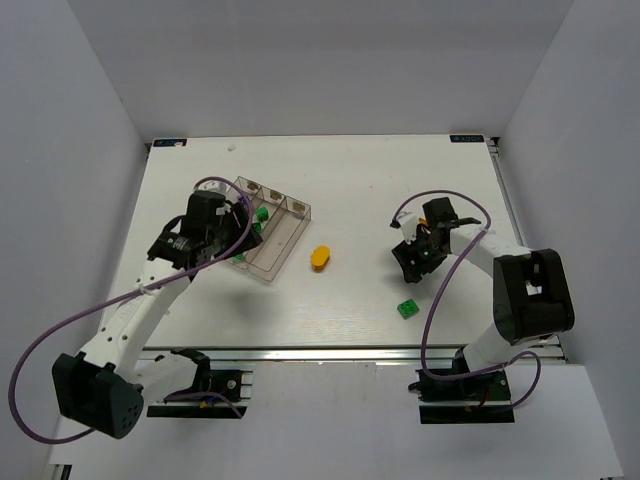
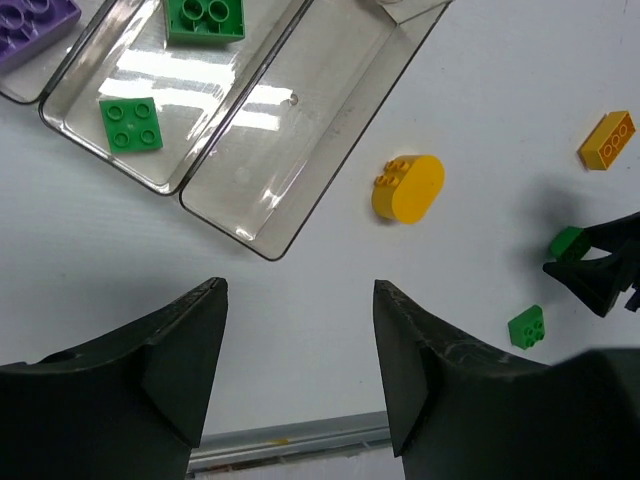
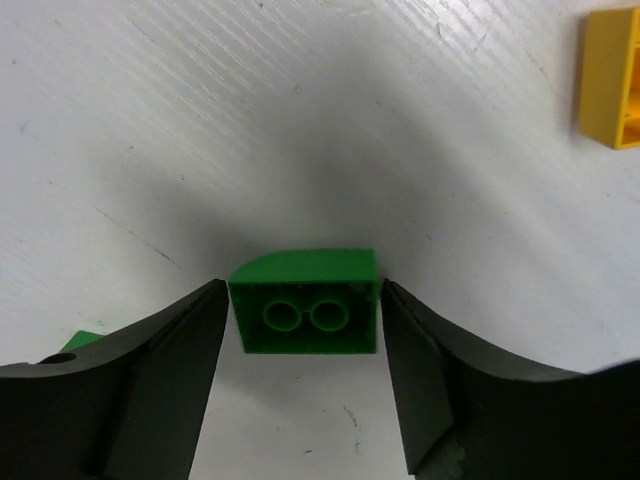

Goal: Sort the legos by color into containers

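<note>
The right gripper (image 3: 305, 287), jaws apart, straddles a green brick (image 3: 305, 315) lying on the table (image 3: 300, 120), well away from the tray (image 1: 285, 240). The left gripper (image 2: 300, 290) hangs spread and empty beside the tray. Light, rigid and slick, the brick looks best pinched across its flat side walls, not its curved edge.

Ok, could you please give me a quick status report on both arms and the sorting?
Left gripper open, empty, near the tray. Right gripper astride a green brick, grip unclear. Yellow oval brick, small green brick loose. Nothing in the way.
</note>
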Controlling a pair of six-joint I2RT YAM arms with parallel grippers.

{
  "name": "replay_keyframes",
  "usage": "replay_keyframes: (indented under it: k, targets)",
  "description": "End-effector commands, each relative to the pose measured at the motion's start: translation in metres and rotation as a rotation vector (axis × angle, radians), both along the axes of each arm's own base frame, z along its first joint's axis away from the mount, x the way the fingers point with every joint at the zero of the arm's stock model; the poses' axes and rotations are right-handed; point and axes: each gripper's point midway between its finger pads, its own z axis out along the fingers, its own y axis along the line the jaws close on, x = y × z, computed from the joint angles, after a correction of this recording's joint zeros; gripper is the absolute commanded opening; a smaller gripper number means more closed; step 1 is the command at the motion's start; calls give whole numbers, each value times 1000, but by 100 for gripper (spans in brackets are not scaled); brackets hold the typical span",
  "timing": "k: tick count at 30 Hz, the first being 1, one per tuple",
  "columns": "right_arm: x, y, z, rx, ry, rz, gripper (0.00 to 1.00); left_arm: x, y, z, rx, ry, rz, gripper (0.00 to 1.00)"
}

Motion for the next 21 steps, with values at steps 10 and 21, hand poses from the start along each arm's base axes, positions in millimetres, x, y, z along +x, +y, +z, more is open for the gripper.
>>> replay_keyframes:
  k: [10, 21]
  targets:
    - [3, 21, 14, 38, -53, 137, 4, -32, -13, 36, -172, -126, -52, 71]
    - [57, 196, 127, 394, -153, 513, 2, -59, -14, 63, -342, -325, -59, 72]
